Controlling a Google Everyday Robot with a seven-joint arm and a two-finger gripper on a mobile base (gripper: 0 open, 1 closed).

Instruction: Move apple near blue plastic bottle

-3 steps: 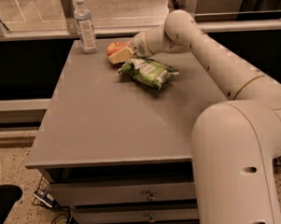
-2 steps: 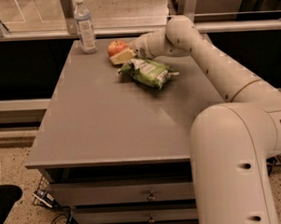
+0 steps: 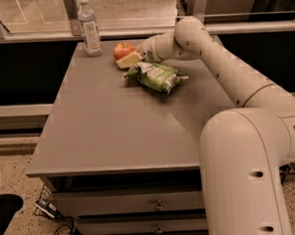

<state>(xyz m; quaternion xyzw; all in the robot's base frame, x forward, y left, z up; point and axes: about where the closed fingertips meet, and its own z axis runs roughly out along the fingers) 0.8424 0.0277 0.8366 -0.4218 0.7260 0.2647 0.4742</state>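
Observation:
The red apple [image 3: 123,48] is at the far side of the grey table [image 3: 109,136], a short way right of the blue plastic bottle [image 3: 88,28]. The bottle stands upright at the far left corner, clear with a white cap and label. My gripper [image 3: 124,56] reaches in from the right and is opening beside the apple. Something pale lies across the apple's near side. The apple sits low, at or just above the tabletop.
A green and white snack bag [image 3: 156,76] lies on the table just in front of the gripper, under my forearm [image 3: 218,62]. A metal rail [image 3: 134,32] runs behind the table's far edge. Drawers [image 3: 156,205] sit below the front edge.
My gripper has begun to open, and the apple has hardly moved. The bottle and the snack bag have not moved.

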